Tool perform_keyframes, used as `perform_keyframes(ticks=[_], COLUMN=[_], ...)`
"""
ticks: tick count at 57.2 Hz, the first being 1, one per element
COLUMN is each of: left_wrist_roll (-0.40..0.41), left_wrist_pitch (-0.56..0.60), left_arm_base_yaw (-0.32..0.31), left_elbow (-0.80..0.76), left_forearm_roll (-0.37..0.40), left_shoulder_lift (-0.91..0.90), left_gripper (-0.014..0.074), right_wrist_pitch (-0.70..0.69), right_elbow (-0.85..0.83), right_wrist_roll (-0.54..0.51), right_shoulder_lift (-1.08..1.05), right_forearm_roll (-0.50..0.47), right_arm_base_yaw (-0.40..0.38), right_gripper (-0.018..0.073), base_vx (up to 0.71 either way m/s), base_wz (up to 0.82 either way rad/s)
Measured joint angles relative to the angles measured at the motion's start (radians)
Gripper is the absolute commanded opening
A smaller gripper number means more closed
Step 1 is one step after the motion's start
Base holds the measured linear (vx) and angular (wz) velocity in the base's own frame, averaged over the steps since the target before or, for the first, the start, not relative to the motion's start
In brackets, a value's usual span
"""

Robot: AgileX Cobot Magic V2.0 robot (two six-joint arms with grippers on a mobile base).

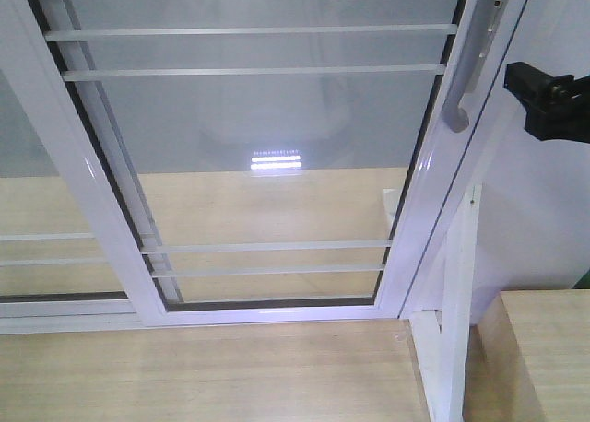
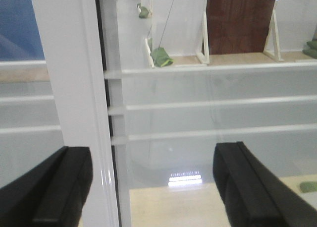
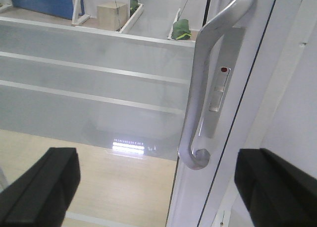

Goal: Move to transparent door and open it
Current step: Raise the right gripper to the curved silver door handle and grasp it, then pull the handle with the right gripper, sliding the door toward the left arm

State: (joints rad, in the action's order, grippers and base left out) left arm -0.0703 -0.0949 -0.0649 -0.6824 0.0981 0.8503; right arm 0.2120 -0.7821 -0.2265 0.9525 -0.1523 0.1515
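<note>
- The transparent door (image 1: pixel 277 146) fills the front view, with its curved grey handle (image 3: pixel 198 103) on the right stile.
- The right gripper (image 3: pixel 158 187) hovers just in front of the handle, fingers spread wide, holding nothing and touching nothing.
- The left gripper (image 2: pixel 153 187), well left of the handle, faces the door's opposite stile, fingers likewise parted and empty.
</note>
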Motion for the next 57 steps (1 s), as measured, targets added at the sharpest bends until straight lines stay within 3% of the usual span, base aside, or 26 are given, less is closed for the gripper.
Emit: perform_keyframes(ticks=[21,41,57], left_wrist_roll=[0.000,0.000,0.000], left_wrist_pitch=[-0.051,-0.051,-0.051], left_arm_base_yaw=[0.000,0.000,0.000], left_elbow=[0.000,0.000,0.000], left_forearm_roll=[0.000,0.000,0.000], left_shoulder_lift=[0.003,0.004,0.007], left_gripper=[0.0567,0.0567,0.0567], right_wrist_pitch=[-0.253,-0.272,-0.266], right_elbow=[-0.098,-0.369,-0.501], right_wrist_roll=[-0.001,0.039,0.039], right_shoulder_lift=[0.398,0.699,0.830], right_forearm_roll=[-0.035,-0.084,-0.079], right_arm_base_yaw=[0.000,-0.085,-0.089], right_gripper=[0.0605,0.0582,0.0566], base_vx=[0.00,0.00,0.00], base_wz=[0.00,0.00,0.00])
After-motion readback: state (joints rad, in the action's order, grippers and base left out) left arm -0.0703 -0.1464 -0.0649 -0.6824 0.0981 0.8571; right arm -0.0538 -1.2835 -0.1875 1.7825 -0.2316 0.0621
